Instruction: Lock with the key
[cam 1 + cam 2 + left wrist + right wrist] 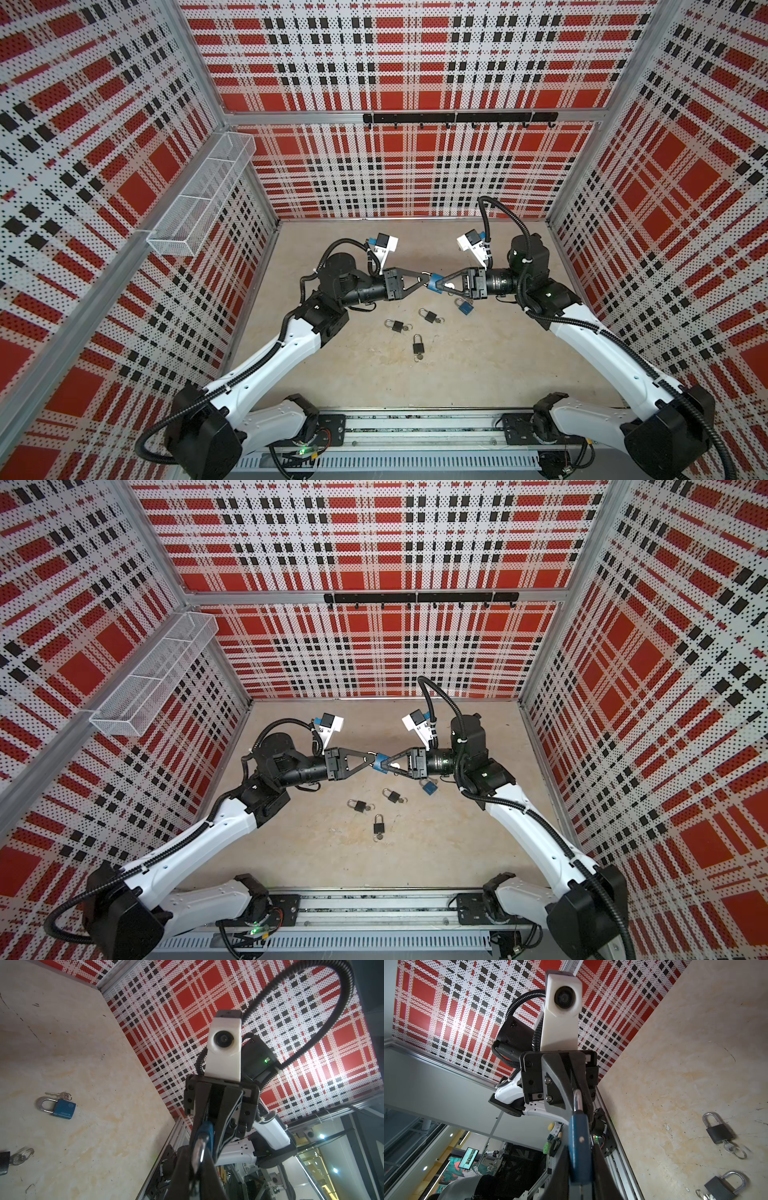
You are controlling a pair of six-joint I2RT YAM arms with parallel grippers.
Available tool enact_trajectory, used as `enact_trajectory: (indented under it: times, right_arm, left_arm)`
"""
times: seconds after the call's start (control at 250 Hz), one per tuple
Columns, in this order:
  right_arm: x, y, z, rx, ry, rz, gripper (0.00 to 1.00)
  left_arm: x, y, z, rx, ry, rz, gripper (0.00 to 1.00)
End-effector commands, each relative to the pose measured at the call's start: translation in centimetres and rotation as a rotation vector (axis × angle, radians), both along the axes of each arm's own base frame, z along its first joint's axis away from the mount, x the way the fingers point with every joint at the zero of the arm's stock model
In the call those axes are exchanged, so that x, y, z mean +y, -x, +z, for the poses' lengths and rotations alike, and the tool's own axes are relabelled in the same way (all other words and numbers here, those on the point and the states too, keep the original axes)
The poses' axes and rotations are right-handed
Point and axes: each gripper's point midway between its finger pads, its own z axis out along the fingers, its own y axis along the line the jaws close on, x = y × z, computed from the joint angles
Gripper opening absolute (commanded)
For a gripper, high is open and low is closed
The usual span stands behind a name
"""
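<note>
The left end effector (pixel 425 277) pinches the silver shackle (pixel 578 1101) of the blue metal padlock (pixel 435 283), held in mid-air above the tabletop (pixel 374 382); the right end effector (pixel 442 283) clamps its body; uneven pulling could slip either grip; the key is unclear, perhaps hidden between the right fingers.

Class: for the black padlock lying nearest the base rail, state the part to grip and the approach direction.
Probably the black padlock by its body, pinched across the narrow sides from straight above: it lies flat on the table, shackle rearward, key frontward, leaving both sides free.
</note>
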Motion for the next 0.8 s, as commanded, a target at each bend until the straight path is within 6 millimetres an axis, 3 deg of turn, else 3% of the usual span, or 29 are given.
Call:
enact_trajectory:
  times: [0.0,0.356,0.572,0.668,0.796]
  right_arm:
    - [-0.1,-1.2,1.0,-0.066,-0.002,-0.067,0.0]
    - [0.0,-1.6,0.5,-0.05,-0.014,-0.084,0.0]
    - [-0.2,-1.7,0.3,-0.049,-0.011,-0.103,0.45]
    - [-0.4,-1.6,0.3,-0.051,-0.007,-0.11,0.53]
    - [-1.0,-1.7,0.3,-0.063,-0.005,-0.133,0.56]
  left_arm:
    - [0.1,1.8,2.5,-0.068,0.061,-0.065,0.02]
    - [0.3,0.7,2.1,-0.066,0.076,-0.007,0.0]
    - [1.6,-0.9,2.4,-0.055,0.092,0.08,0.0]
    - [2.2,-1.4,2.8,-0.06,0.103,0.114,0.0]
    - [2.6,-1.6,3.7,-0.071,0.126,0.125,0.0]
